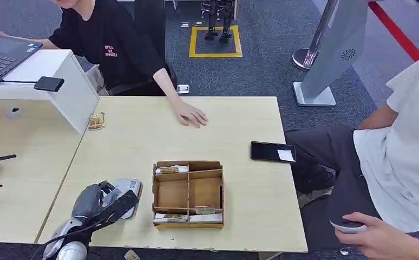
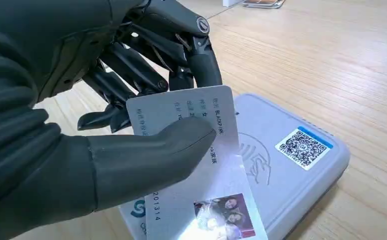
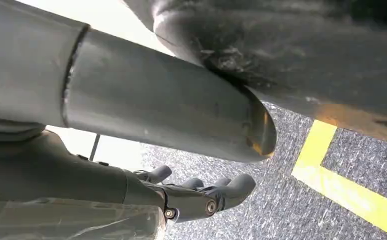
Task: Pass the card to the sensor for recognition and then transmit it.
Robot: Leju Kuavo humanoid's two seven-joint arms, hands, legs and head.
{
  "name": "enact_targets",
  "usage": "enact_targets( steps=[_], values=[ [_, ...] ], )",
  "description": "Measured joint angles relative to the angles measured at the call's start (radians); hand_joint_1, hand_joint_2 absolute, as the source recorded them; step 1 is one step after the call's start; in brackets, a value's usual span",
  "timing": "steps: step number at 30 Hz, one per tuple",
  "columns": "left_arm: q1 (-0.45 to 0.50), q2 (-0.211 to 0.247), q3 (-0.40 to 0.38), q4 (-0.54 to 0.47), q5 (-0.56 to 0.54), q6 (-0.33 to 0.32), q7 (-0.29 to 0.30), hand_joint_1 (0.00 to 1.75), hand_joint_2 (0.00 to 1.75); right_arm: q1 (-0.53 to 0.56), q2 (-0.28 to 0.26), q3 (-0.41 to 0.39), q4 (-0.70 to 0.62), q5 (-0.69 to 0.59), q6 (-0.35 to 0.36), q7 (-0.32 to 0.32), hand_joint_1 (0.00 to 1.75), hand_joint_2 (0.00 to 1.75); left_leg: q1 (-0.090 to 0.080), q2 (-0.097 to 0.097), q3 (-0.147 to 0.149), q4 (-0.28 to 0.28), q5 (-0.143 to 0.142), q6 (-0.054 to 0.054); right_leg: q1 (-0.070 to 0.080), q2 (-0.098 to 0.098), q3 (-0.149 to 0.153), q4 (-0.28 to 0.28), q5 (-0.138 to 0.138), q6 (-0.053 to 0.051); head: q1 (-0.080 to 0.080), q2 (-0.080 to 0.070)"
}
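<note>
My left hand [image 2: 131, 115] pinches a white ID card [image 2: 201, 180] between its thumb and dark fingers, and the card carries printed text and a small photo. Directly under the card lies the grey card sensor [image 2: 291, 165], which bears a QR code sticker. In the head view my left hand [image 1: 96, 200] hovers over the sensor [image 1: 129, 189] at the near left of the light wooden table [image 1: 240, 119]. My right hand [image 3: 201, 192] hangs beside the body with its fingers open and nothing in them.
A wooden divided tray [image 1: 188, 193] with several cards stands just right of the sensor. A black phone [image 1: 273, 151] lies at the table's right edge. One person rests a hand [image 1: 190, 115] on the far side. Another person sits at the right. A white box [image 1: 61, 86] stands far left.
</note>
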Motion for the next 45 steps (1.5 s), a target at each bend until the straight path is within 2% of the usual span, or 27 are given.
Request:
enact_targets(
  steps=[7, 14, 24, 28, 36, 45],
  values=[
    [0.0, 0.0, -0.002, 0.0, -0.003, 0.002, 0.0, 1.75, 1.75, 0.0, 0.0, 0.0, 0.0, 0.0, 0.0, 0.0, 0.0, 0.0, 0.0, 0.0, 0.0, 0.0, 0.0, 0.0, 0.0, 0.0, 0.0, 0.0, 0.0, 0.0, 0.0, 0.0],
    [0.001, -0.01, -0.002, -0.014, -0.004, 0.054, -0.01, 1.75, 1.75, 0.0, 0.0, 0.0, -0.001, 0.0, 0.001, -0.002, 0.0, 0.0, 0.0, 0.0, 0.0, 0.0, 0.0, 0.0, 0.0, 0.0, 0.0, 0.0, 0.0, 0.0, 0.0, 0.0],
    [0.013, -0.056, -0.017, -0.14, -0.005, 0.211, -0.077, 1.75, 1.75, 0.007, 0.006, -0.002, -0.015, -0.003, 0.001, -0.009, 0.0, 0.0, 0.0, 0.0, 0.0, 0.0, 0.0, 0.0, 0.0, 0.0, 0.0, 0.0, 0.0, 0.0, 0.0, 0.0],
    [0.013, -0.071, -0.046, -0.174, -0.045, 0.282, -0.105, 1.75, 1.75, 0.009, 0.011, -0.002, -0.02, -0.001, 0.001, -0.011, 0.0, 0.0, 0.0, 0.0, 0.0, 0.0, 0.0, 0.0, 0.0, 0.0, 0.0, 0.0, 0.0, 0.0, 0.0, 0.0],
    [-0.016, -0.084, -0.106, -0.193, -0.149, 0.415, -0.107, 1.75, 1.75, 0.011, 0.014, -0.002, -0.027, 0.016, -0.003, -0.019, 0.0, 0.0, 0.0, 0.0, 0.0, 0.0, 0.0, 0.0, 0.0, 0.0, 0.0, 0.0, 0.001, 0.0, 0.0, 0.0],
    [-0.049, -0.09, -0.132, -0.193, -0.206, 0.455, -0.095, 1.75, 1.75, 0.011, 0.015, -0.002, -0.027, 0.018, -0.01, -0.021, 0.0, 0.0, 0.0, 0.0, 0.0, 0.0, 0.0, 0.0, 0.0, 0.001, -0.001, 0.0, 0.001, 0.0, 0.0, 0.0]
  ],
)
